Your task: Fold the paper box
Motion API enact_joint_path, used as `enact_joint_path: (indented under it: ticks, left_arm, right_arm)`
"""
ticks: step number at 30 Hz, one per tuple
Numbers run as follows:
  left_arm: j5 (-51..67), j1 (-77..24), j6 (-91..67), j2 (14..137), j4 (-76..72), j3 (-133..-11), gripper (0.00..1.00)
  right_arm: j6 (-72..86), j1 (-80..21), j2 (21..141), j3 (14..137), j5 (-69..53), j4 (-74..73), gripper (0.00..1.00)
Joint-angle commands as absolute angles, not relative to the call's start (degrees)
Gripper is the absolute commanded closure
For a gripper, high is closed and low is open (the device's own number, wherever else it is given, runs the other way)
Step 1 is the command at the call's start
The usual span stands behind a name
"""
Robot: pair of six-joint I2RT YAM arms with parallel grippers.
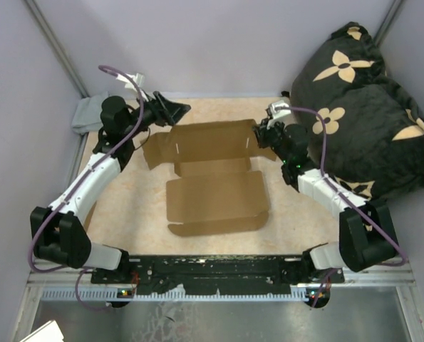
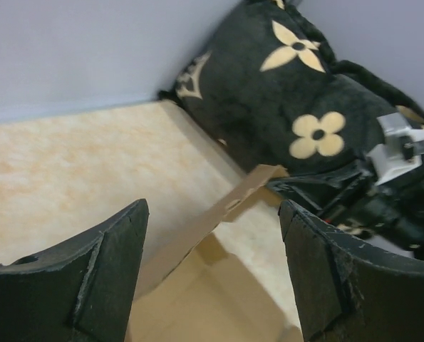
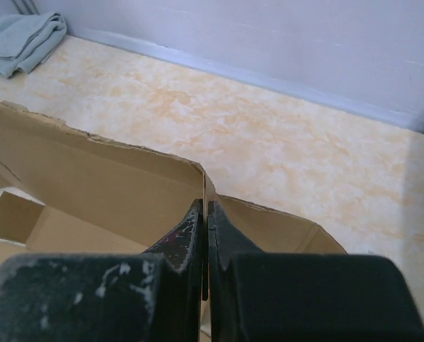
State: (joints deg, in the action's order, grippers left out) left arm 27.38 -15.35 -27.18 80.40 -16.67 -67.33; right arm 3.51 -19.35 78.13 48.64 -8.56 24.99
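The paper box (image 1: 215, 178) lies in the middle of the table, a brown die-cut sheet with its far panel raised upright. My right gripper (image 1: 263, 133) is shut on the right end of that raised panel. In the right wrist view the fingers (image 3: 204, 235) pinch the thin cardboard edge (image 3: 112, 178) between them. My left gripper (image 1: 174, 112) is open at the panel's far left end, just above it. In the left wrist view its two black fingers (image 2: 105, 278) stand wide apart with the cardboard edge (image 2: 197, 235) running between them, not touching.
A black cushion with cream flowers (image 1: 361, 107) fills the back right corner, close behind the right arm. A folded grey cloth (image 1: 87, 114) lies at the back left by the wall. Walls enclose the back and both sides.
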Motion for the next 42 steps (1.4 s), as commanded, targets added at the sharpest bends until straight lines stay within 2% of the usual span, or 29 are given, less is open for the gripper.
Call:
enact_joint_path:
  ticks: [1, 9, 15, 20, 33, 39, 42]
  left_arm:
    - [34.4, -16.8, -39.4, 80.0, -21.4, -62.2, 0.19]
    - [32.7, -20.6, -39.2, 80.3, -17.3, -60.7, 0.18]
    - [30.6, -22.2, -28.9, 80.9, -4.6, -65.5, 0.18]
    - [21.5, -25.3, -16.1, 82.3, 5.6, -69.5, 0.20]
    - [17.7, -25.9, -15.0, 85.5, 4.0, -68.1, 0.23]
    - [18.1, -26.2, -14.4, 85.6, 3.1, -68.0, 0.27]
    - [18.7, -26.5, -13.5, 85.2, 3.2, -67.7, 0.28]
  right_arm:
    - [2.3, -21.5, 75.9, 45.0, -7.5, 44.6, 1.00]
    - [-0.1, -25.9, 74.7, 42.5, -4.0, 42.8, 0.98]
    - [0.0, -26.0, 73.6, 43.8, -3.8, 36.8, 0.96]
    - [0.2, -26.0, 73.5, 45.4, -5.0, 31.7, 0.92]
    - [1.5, -26.0, 72.0, 43.9, -6.3, 28.0, 0.86]
    - [1.3, -26.0, 71.5, 42.6, -6.3, 27.8, 0.92]
    - [2.0, -26.0, 71.5, 44.0, -6.2, 25.4, 0.86]
